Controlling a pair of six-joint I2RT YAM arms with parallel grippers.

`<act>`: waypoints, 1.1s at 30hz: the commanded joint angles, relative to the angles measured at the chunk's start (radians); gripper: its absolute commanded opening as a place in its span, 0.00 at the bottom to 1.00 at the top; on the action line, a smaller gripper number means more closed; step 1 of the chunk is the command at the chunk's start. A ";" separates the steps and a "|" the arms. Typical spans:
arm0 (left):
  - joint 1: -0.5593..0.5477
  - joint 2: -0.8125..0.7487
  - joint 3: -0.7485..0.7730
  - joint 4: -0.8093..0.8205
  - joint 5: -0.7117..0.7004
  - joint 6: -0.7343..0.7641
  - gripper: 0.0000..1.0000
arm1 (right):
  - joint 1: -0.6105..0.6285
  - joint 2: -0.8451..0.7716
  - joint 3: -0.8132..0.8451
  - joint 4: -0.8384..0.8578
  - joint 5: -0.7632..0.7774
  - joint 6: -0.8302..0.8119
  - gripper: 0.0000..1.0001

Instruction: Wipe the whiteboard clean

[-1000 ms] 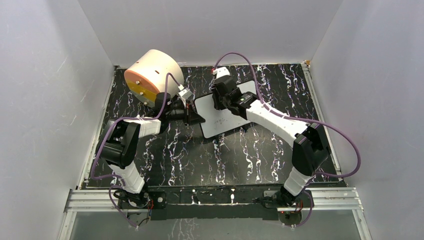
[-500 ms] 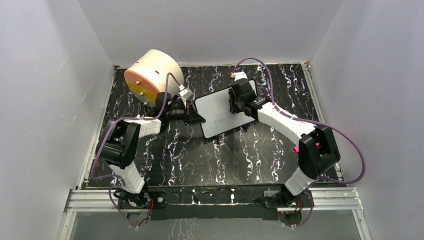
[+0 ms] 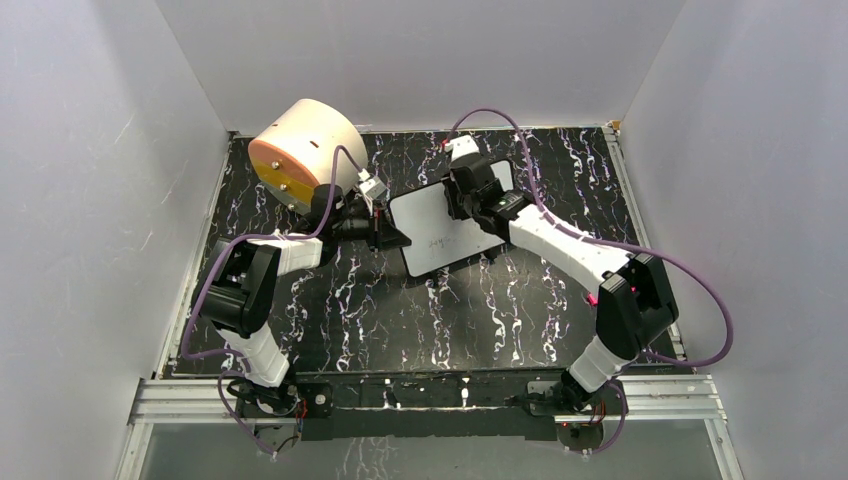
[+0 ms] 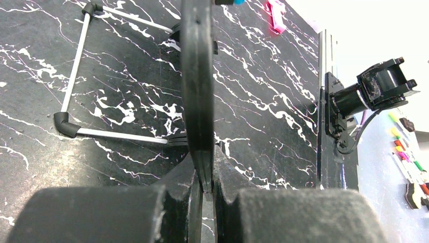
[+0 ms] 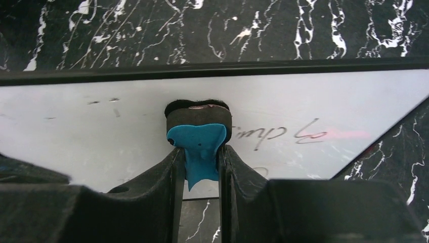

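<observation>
Running left-near to right-far, whiteboard (image 3: 430, 228) long axis; held up at a tilt

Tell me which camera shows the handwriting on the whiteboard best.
The right wrist view: the handwriting lies close and sharp on the whiteboard, beside the blue eraser. The top external view shows it only as a faint scribble. The left wrist view sees the whiteboard edge-on, so no writing shows.

Handwriting (image 5: 283, 135) on the whiteboard (image 5: 344, 96) cannot be made out.
</observation>
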 commanded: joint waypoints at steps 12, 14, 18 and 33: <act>-0.022 -0.008 0.012 -0.076 0.033 0.076 0.00 | -0.159 -0.047 -0.123 0.118 -0.048 0.040 0.15; -0.023 -0.007 0.012 -0.073 0.033 0.075 0.00 | -0.134 -0.065 -0.143 0.134 -0.060 0.044 0.15; -0.023 -0.007 0.011 -0.076 0.030 0.075 0.00 | -0.060 -0.076 -0.138 0.154 -0.060 0.037 0.15; -0.026 -0.017 0.012 -0.099 0.028 0.084 0.00 | -0.196 -0.036 -0.024 0.130 -0.033 -0.007 0.15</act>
